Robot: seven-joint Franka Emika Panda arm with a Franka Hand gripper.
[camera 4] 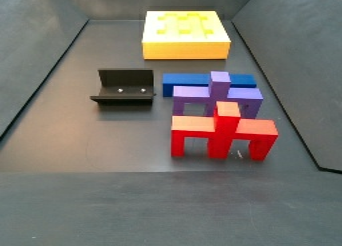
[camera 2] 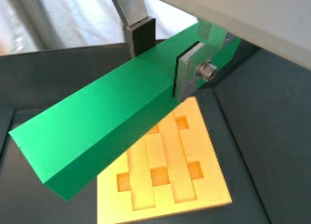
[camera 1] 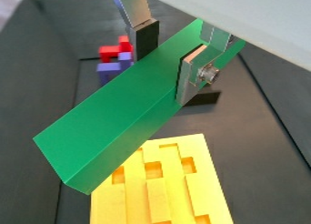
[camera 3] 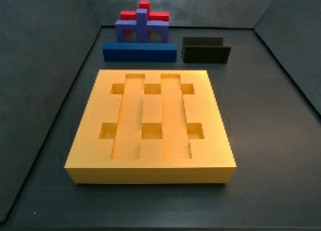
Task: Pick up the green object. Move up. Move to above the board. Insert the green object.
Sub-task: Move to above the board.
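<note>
So our fingers are clamped on the green bar near one end, which leaves most of its length sticking out past the pads. The board sits below the bar, so we're up high and roughly over it. Neither side view shows the arm. Next up, probably lining the bar up with a groove.

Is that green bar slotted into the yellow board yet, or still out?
Out. In both wrist views the gripper holds the green object above the board; its holes look empty in a side view.
</note>
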